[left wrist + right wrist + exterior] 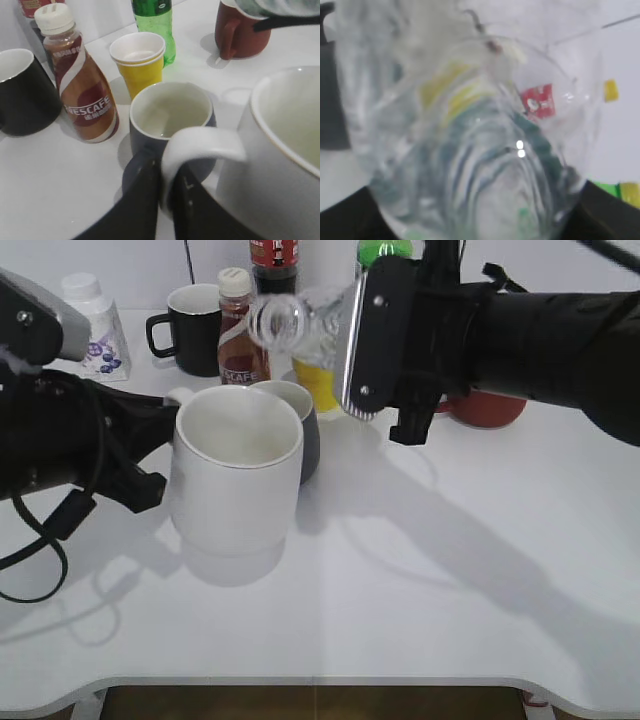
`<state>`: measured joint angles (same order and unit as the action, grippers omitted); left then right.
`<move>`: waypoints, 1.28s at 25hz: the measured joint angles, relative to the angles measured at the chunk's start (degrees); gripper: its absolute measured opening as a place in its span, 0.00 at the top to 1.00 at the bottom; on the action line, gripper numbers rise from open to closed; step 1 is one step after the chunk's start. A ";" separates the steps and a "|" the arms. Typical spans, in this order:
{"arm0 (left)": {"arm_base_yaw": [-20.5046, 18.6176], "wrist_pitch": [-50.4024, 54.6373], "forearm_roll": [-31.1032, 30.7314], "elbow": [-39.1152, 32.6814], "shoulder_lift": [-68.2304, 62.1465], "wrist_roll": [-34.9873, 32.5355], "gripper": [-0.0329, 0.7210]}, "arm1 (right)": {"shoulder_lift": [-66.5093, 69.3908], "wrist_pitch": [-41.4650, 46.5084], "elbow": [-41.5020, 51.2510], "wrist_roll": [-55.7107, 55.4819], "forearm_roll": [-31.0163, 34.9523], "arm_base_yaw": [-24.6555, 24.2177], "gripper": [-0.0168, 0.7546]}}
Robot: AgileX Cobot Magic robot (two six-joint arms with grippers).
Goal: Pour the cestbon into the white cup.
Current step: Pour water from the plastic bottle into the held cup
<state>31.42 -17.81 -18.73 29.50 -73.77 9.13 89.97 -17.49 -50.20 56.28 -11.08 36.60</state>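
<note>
The white cup (pixel 237 468) hangs left of centre above the table, its handle (pixel 200 145) pinched between the fingers of my left gripper (pixel 167 187), which is shut on it. My right gripper (pixel 370 335) holds the cestbon (pixel 290 322) lying almost level in the air, its open mouth pointing left, above and just behind the cup's rim. The clear ribbed bottle (pixel 470 145) fills the right wrist view, blurred, between dark fingers at the bottom corners. No water stream shows. The cup's inside (pixel 300 125) looks pale and bare.
Crowded behind the cup: a grey mug (pixel 170 120), a brown Nescafe bottle (pixel 82 90), a yellow paper cup (pixel 141 62), a black mug (pixel 190 328), a green soda bottle (pixel 156 22), a red mug (pixel 240 30), a small white bottle (pixel 95 325). Bare table lies in front and to the right.
</note>
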 joint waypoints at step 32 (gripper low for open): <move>2.37 -1.37 0.25 0.00 0.00 0.00 0.91 | 0.00 -12.29 0.00 39.35 14.92 0.13 0.38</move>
<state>33.79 -19.18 -18.47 29.50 -73.77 9.13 89.97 -29.77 -50.20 95.63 3.84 36.73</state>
